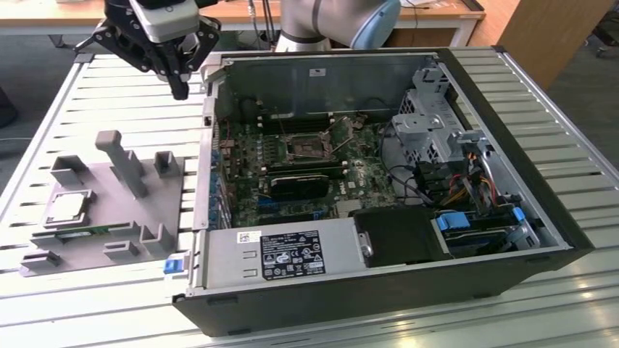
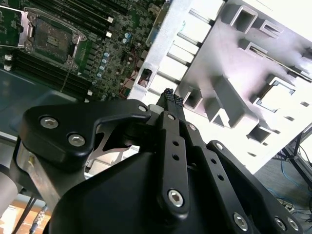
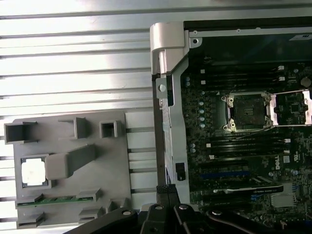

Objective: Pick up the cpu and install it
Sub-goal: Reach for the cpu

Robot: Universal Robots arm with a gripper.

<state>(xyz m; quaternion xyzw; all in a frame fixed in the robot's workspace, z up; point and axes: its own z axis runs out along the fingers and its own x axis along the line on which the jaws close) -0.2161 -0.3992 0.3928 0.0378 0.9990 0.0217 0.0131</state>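
The cpu [image 1: 68, 207] is silver-grey, its holder [image 1: 109, 206] pale grey, the motherboard [image 1: 370, 179] green, the gripper [image 1: 179, 93] black.

Bright light glares white off the ribbed metal table [image 1: 97, 312] in the exterior view and the first wrist view. The shiny top of the cpu [image 3: 33, 173] is washed near white in the first wrist view, while the inside of the open computer case [image 1: 320, 87] lies in soft shadow.

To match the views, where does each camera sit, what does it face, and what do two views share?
Exterior view: off the arm, looking down at the open case and the gripper.
First wrist view: on the arm, facing down past the shut gripper.
Second wrist view: on the arm, close behind the gripper.
All share the socket and grey tray.
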